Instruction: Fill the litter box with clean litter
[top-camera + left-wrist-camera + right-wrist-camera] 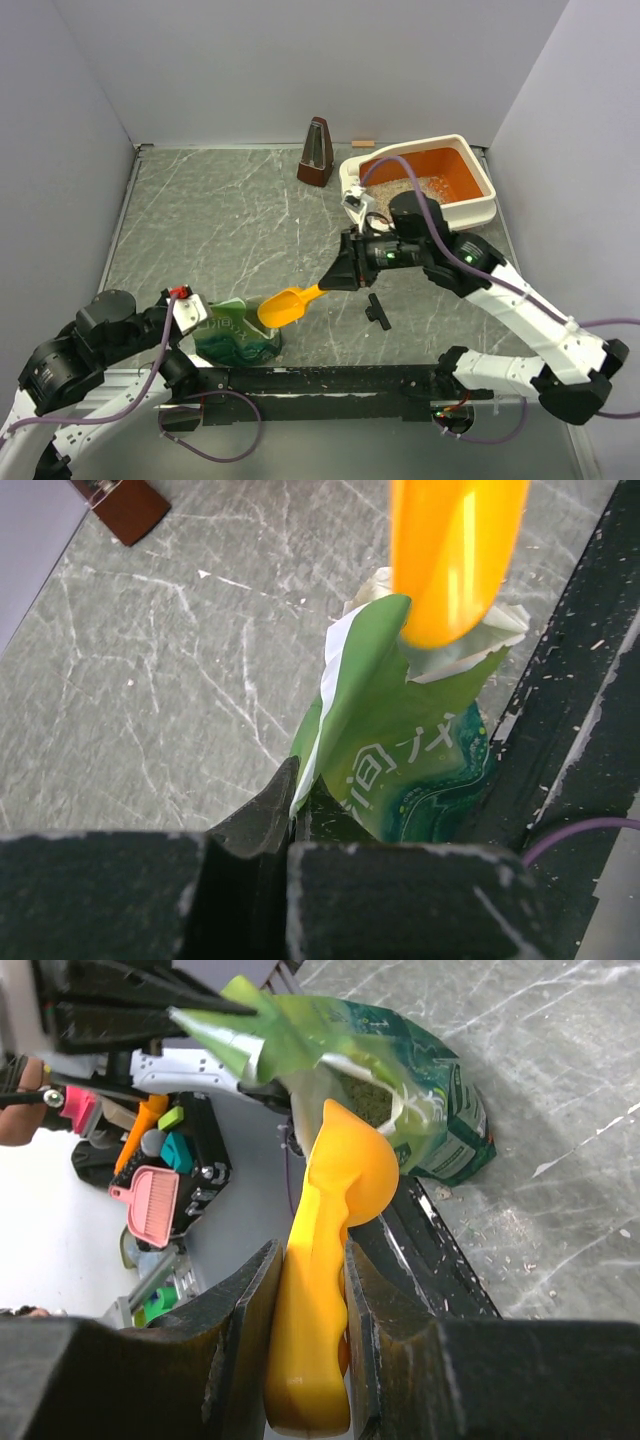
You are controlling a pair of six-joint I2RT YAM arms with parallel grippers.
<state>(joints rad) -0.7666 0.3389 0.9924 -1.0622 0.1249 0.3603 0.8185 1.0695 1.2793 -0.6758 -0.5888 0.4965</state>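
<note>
Loose load, likely to spill if tipped.
Cream-white, orange-lined plastic litter box (478,212): far right corner of the surface (220,220). Limp crinkly green bag (400,740), near edge, lip pinched in the left pincer (298,798). Rigid orange plastic scoop (335,1185), handle clamped by the right pincer (310,1260). Pale beige litter granules (405,187) lie in the box.

Green bag (235,335), orange scoop (288,305), brown metronome (318,153)
</note>
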